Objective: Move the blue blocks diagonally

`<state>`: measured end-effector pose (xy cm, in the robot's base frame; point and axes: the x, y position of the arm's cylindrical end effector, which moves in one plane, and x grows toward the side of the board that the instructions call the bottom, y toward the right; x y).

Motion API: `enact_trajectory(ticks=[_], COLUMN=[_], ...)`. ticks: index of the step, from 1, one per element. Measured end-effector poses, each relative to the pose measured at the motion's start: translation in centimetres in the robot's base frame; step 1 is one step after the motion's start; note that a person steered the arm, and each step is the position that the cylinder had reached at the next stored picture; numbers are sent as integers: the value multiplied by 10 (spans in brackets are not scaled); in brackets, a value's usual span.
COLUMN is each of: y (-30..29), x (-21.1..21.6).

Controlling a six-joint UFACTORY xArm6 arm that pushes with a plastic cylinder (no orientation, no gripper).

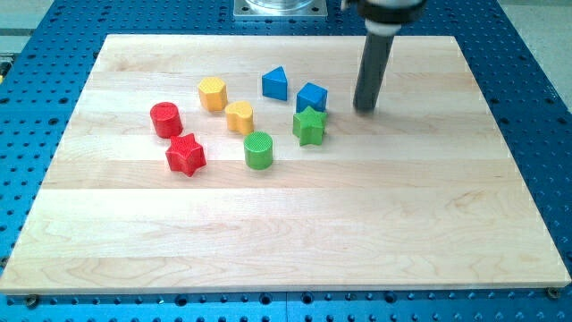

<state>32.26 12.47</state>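
Tip: my tip is moving, right of blue cube, apart; no jaws fitted | Blue blocks: cube touches green star; blue triangle just left | Progress: judged not begun, both pushes remain

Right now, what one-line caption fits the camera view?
My tip is moving, right of the blue cube and blue triangle, touching neither.
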Motion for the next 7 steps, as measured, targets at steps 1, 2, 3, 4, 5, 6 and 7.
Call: enact_trajectory(ticks=[1, 2, 3, 4, 5, 6, 7], y=[-41, -135, -135, -87, -87, -98, -102], x=[-37, -35, -28, -19, -3, 27, 32])
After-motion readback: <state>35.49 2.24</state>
